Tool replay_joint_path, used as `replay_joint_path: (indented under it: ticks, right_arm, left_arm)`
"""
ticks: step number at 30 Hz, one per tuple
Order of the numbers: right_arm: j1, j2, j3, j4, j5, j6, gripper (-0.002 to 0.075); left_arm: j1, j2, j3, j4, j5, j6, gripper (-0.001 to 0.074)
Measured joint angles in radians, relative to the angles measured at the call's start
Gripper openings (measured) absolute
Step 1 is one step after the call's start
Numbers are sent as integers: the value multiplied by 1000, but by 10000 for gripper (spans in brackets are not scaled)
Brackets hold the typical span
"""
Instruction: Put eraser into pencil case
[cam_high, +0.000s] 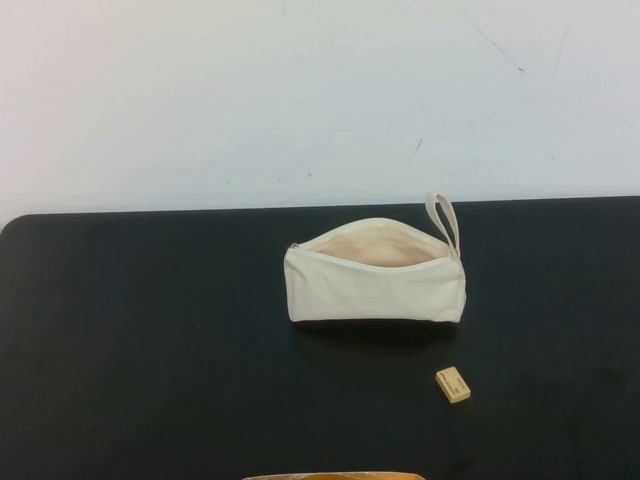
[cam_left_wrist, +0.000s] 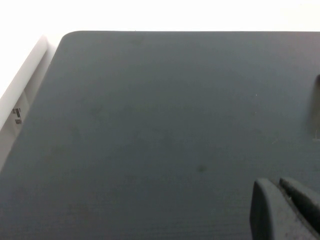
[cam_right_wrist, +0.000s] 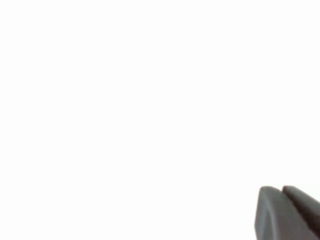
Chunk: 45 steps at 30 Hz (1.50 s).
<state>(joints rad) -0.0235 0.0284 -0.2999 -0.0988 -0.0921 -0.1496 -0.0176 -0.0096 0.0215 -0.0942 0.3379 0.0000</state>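
The cream-white pencil case (cam_high: 375, 285) lies on the black table, zip open, peach lining showing, its loop strap (cam_high: 445, 222) at the right end. The small pale yellow-tan eraser (cam_high: 453, 385) lies on the table in front of the case's right end, apart from it. Neither arm shows in the high view. My left gripper (cam_left_wrist: 280, 186) is shut and empty over bare black table, far from both things. My right gripper (cam_right_wrist: 282, 191) is shut and empty against a plain white background.
The black table (cam_high: 150, 350) ends at a white wall (cam_high: 300, 100) behind. A tan rounded object (cam_high: 335, 476) peeks in at the near edge. The left wrist view shows the table's corner (cam_left_wrist: 70, 37) and a white surface beside it.
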Motion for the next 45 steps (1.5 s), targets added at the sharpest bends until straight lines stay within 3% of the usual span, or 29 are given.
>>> replay_joint_path:
  ticks: [8,13,19,28,40,45]
  right_arm:
    - [0,327,-241,37,473,0,-1]
    - [0,524,-254,124,590,0,-1]
    - [0,631,-256,397,662,-6,-1]
    - [0,825,-336,747,754,-461,-1]
    - [5,1329,-664,726,907,-482,-1]
    - [113,1496,-789,548,913,-348,-1]
  left_arm:
    - [0,0,0,0,0,0,-2]
    - [0,0,0,0,0,0,-2]
    - [0,0,0,0,0,0,-2]
    - [0,0,0,0,0,0,-2]
    - [0,0,0,0,0,0,-2]
    - [0,0,0,0,0,0,-2]
